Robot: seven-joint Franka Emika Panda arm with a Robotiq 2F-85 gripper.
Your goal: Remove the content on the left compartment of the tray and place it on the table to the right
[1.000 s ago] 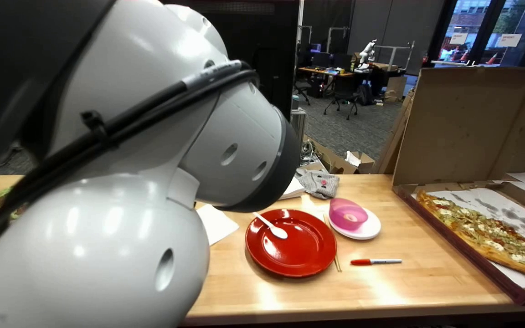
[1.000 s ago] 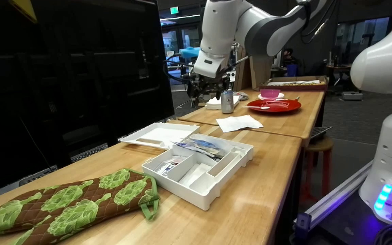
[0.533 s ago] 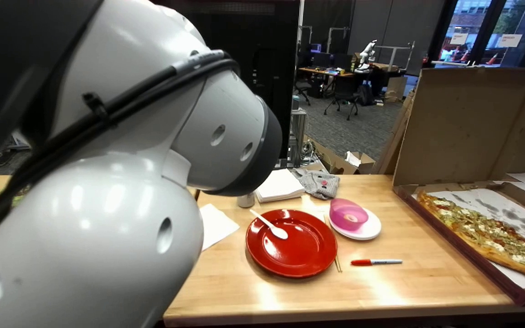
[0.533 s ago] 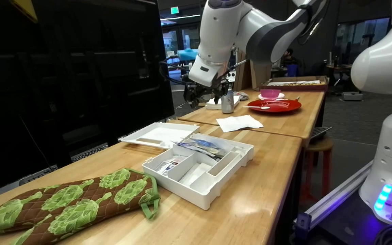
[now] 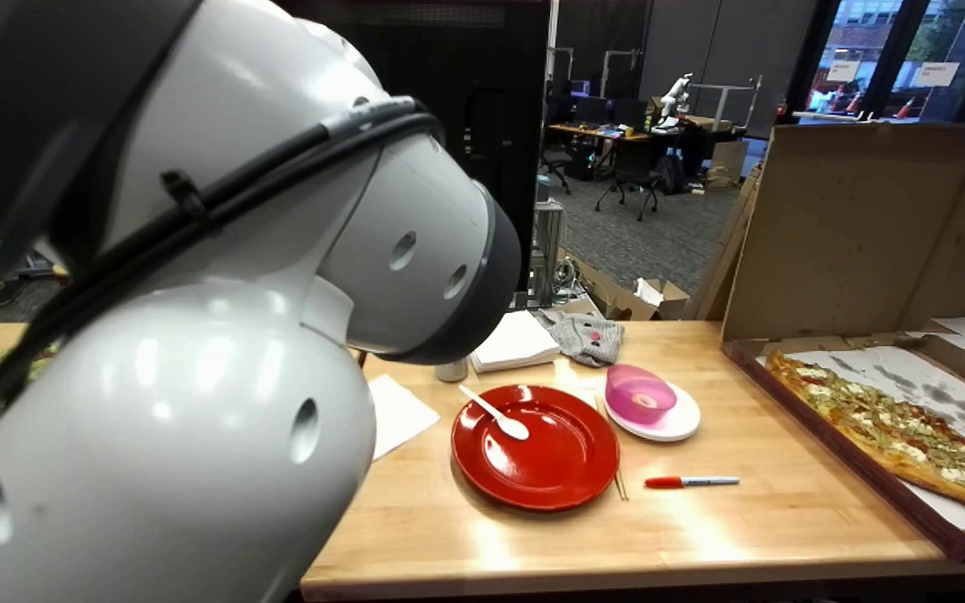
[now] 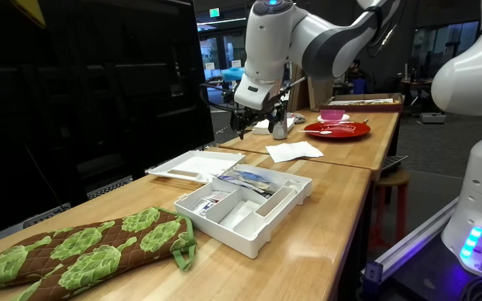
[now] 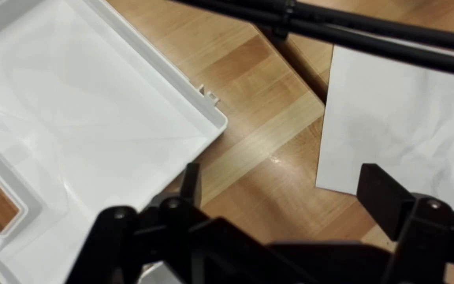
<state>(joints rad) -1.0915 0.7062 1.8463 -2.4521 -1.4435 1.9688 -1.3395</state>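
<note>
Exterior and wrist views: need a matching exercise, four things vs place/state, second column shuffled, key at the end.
1. gripper
2. white spoon
3. pink container
4. divided white tray

A. resting on the red plate
B. holds small packets
C. open, above the table
D. sitting on a white plate

Pairs: 1-C, 2-A, 3-D, 4-B

No legible text, window signs (image 5: 937, 74) too blurry.
</note>
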